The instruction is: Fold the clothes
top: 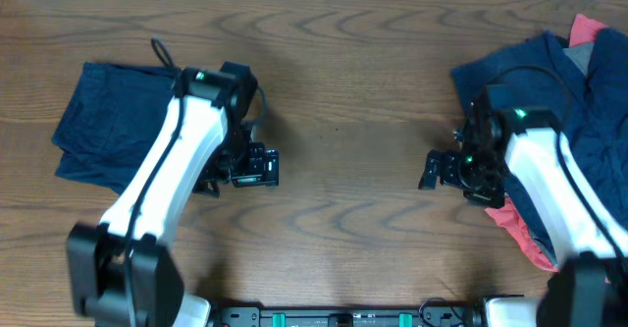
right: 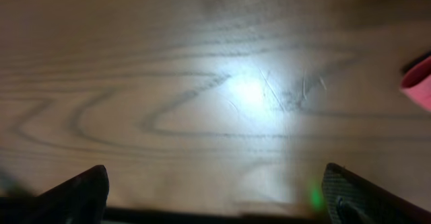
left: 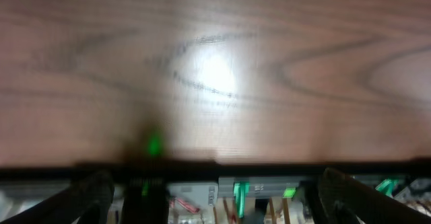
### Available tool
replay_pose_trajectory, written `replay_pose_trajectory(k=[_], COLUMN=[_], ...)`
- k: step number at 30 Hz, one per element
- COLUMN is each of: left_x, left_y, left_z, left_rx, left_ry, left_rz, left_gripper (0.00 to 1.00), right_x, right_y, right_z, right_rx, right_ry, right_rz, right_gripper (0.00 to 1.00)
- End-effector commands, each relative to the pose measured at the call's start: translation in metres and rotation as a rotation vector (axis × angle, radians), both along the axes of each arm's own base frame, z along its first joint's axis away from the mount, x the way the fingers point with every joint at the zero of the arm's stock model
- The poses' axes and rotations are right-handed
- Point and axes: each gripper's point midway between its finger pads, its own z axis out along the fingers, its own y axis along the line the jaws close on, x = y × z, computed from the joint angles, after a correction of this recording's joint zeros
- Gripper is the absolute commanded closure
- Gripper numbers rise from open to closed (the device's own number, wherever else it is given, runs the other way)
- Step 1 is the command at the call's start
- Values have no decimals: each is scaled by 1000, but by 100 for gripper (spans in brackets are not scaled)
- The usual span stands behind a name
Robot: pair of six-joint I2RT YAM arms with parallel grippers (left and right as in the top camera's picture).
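Two grippers in all, both empty.

At the left gripper: hangs over bare wood and points nearly straight down. Has two fingers, spread wide in the left wrist view, with the table's edge and the gear beyond it between them. Holds nothing.

At the right gripper: hangs over bare wood too, pointing nearly straight down and well apart from the left one. Has two fingers, spread wide as well. Holds nothing.

Just left of the left gripper, partly under the white left arm: one dark blue piece, lying flat and folded into a neat block.

Just right of the right gripper, partly under the right arm: one messy pile, not folded. Mostly dark blue cloth; cannot tell how many blue pieces. Shows red-pink cloth in two spots, one at the near edge and one at the far edge. Cannot tell if that makes one piece or two. Shows one small grey bit near the top.
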Motion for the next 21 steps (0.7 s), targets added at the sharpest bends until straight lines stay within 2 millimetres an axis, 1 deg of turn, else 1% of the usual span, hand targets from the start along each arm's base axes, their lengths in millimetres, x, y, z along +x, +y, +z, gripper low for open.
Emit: replay_pose_trajectory(k=[1,3,6,10,12,14,16,21], left_x=[-3,-1,1,2,0,-3,-8,-14], left_y=[3,3,8,33,41,44,45,47], left_z=[14,20,32,48,55,59,61,68], left_rx=[-33,-66,-93,-17,-8,-16,-25,-37], left_ry=[-175,-296,-518,-800,-917,-992,-1025,-1066], left_rz=[-6,-5,-2,34,55,68,72,77], left_gripper=[2,2,2,2,2,2,2,2], right_x=[-4,-2,2,7,7,3,-1,-6], right_y=[5,3,-9,-21,-26,-31,-31,-26], right_z=[17,27,45,77,89,94,95,92], right_rx=[7,2,-67,-144,-170,-183,-178,-147], right_ry=[-153,-260,-455,-735,-836,-894,-913,-902], right_rz=[27,10,-37,-61,-81,-98,-102,-89], right_gripper=[1,1,1,1,1,1,1,1])
